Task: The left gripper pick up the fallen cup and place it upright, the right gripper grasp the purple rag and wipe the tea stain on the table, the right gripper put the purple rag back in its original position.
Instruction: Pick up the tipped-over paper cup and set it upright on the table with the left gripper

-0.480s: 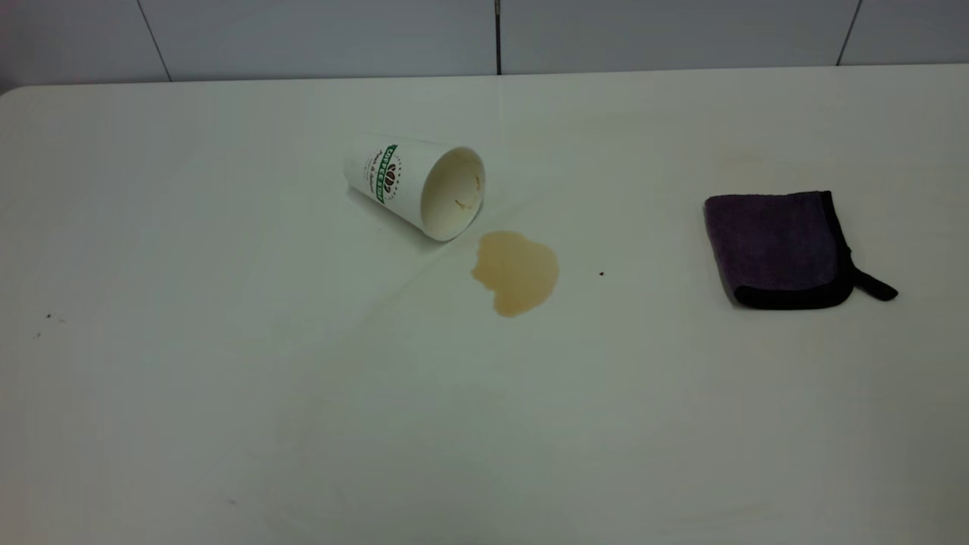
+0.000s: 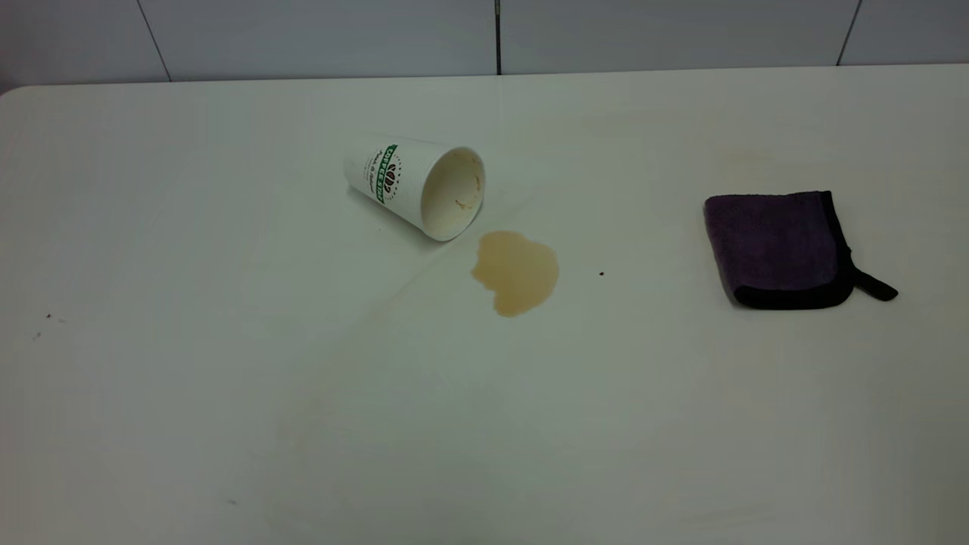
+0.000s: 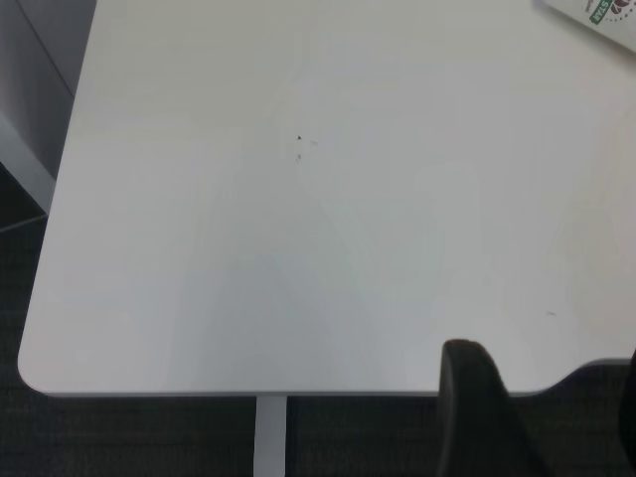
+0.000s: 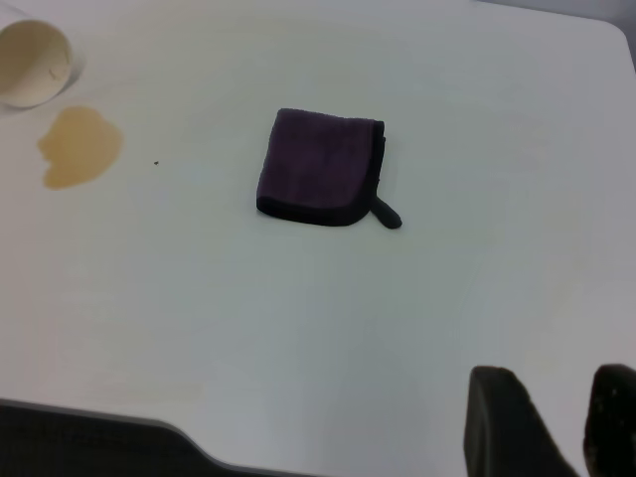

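The cup [image 2: 412, 185] lies on its side on the white table [image 2: 227, 378], with its mouth facing a tan tea stain [image 2: 516, 271] just beside it. The purple rag [image 2: 780, 246] lies folded flat at the right, loop tab pointing right. Neither gripper shows in the exterior view. In the left wrist view the left gripper [image 3: 556, 397] hangs open and empty over the table's near edge, far from the cup [image 3: 606, 12]. In the right wrist view the right gripper [image 4: 555, 397] is a little open and empty, well short of the rag [image 4: 318, 167], the stain [image 4: 79, 146] and the cup [image 4: 32, 62].
A small dark speck [image 2: 602, 273] lies right of the stain, and a few specks [image 2: 47, 316] lie at the left. A grey panelled wall [image 2: 484, 34] runs behind the table's far edge. The table's rounded corner [image 3: 35, 373] shows in the left wrist view.
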